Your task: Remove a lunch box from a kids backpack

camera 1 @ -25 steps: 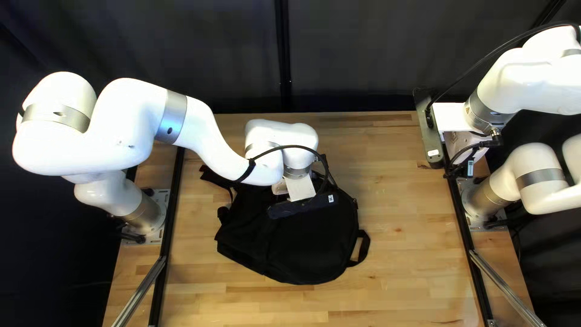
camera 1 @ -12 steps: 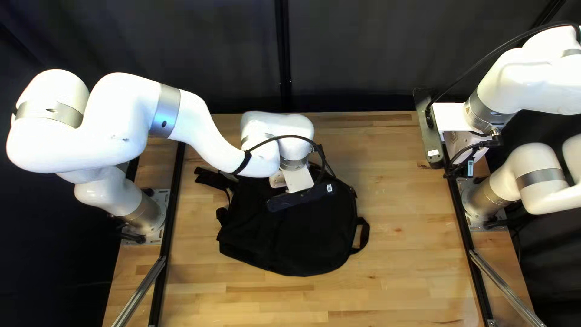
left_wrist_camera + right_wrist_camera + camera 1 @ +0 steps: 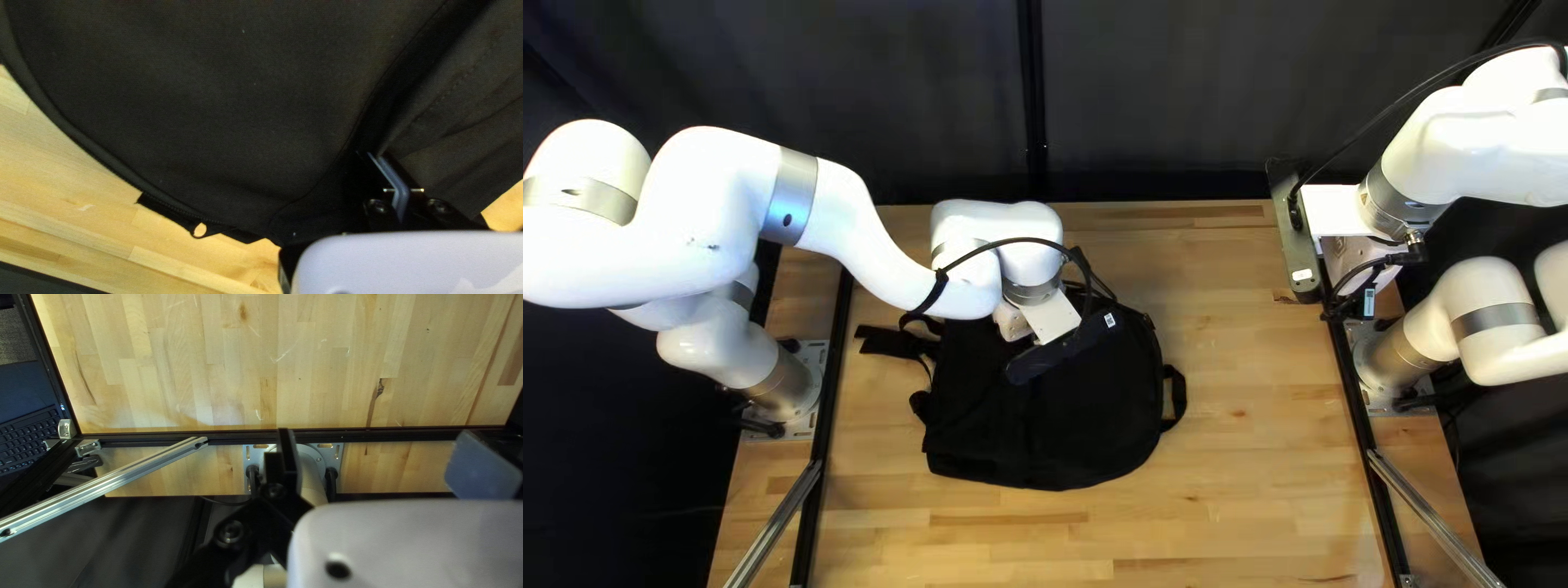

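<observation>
In the top left view, my left gripper (image 3: 1050, 317) is over the far part of the black backpack (image 3: 1067, 419), its fingertips hidden. Seen from the left wrist, both fingers of the left gripper (image 3: 384, 163) are close together on dark cloth of the backpack (image 3: 218, 109), whose curved zipper edge lies to one side. No lunch box is visible. My right gripper (image 3: 1356, 267) hangs by the table's right edge, well apart from the bag. In its wrist view the right gripper (image 3: 378, 463) has its fingers wide apart with nothing held.
A backpack strap (image 3: 891, 344) extends over the wooden table (image 3: 1263, 468) on the left, and a loop (image 3: 1176, 394) sticks out on the right. Metal rails (image 3: 1435, 521) run along the sides. Through the right wrist camera, a keyboard (image 3: 27, 433) shows beyond the table frame.
My left gripper has shifted left and slightly toward the far edge. The backpack has turned and slid with it, its near edge now farther from the table's near side. The right arm is still.
</observation>
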Action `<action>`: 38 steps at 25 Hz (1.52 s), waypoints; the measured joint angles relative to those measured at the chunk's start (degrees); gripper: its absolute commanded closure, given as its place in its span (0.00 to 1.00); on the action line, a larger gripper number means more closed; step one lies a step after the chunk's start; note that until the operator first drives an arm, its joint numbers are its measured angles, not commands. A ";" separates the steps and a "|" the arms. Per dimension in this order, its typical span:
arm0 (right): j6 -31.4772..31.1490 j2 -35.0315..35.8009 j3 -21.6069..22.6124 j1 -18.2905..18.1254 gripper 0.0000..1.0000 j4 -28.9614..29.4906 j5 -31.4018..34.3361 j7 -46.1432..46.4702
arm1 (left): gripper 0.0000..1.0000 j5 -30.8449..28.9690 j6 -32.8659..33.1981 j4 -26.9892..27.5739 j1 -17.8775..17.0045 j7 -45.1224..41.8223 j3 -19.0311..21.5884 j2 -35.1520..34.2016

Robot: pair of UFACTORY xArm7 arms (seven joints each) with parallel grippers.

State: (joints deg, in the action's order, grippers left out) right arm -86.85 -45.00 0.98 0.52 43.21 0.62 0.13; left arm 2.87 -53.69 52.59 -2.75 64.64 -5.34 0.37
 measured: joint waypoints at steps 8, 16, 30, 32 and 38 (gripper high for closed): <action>20.89 3.54 1.77 1.34 0.00 -10.51 2.37 2.10 | 1.00 0.30 1.68 -2.43 -0.41 0.23 0.40 -2.96; 38.08 9.02 -3.41 0.85 0.00 -17.73 3.28 9.53 | 1.00 0.72 2.42 -2.46 -0.62 1.42 0.54 -3.99; 39.68 9.88 -4.80 0.84 0.00 -18.69 2.49 11.04 | 1.00 1.10 3.02 -0.97 -0.74 1.85 0.61 -2.67; 43.49 10.98 -5.11 0.87 0.00 -19.62 2.94 12.07 | 1.00 1.60 2.81 0.14 -0.71 2.48 0.54 -1.64; 63.05 22.32 -10.90 2.37 0.00 -22.09 3.01 24.38 | 1.00 3.90 2.91 2.38 -0.01 6.04 -0.06 1.15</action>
State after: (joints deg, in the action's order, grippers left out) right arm -23.80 -22.67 -9.92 2.89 21.12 3.64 24.51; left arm 6.78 -50.78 54.97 -2.76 70.68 -5.41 1.52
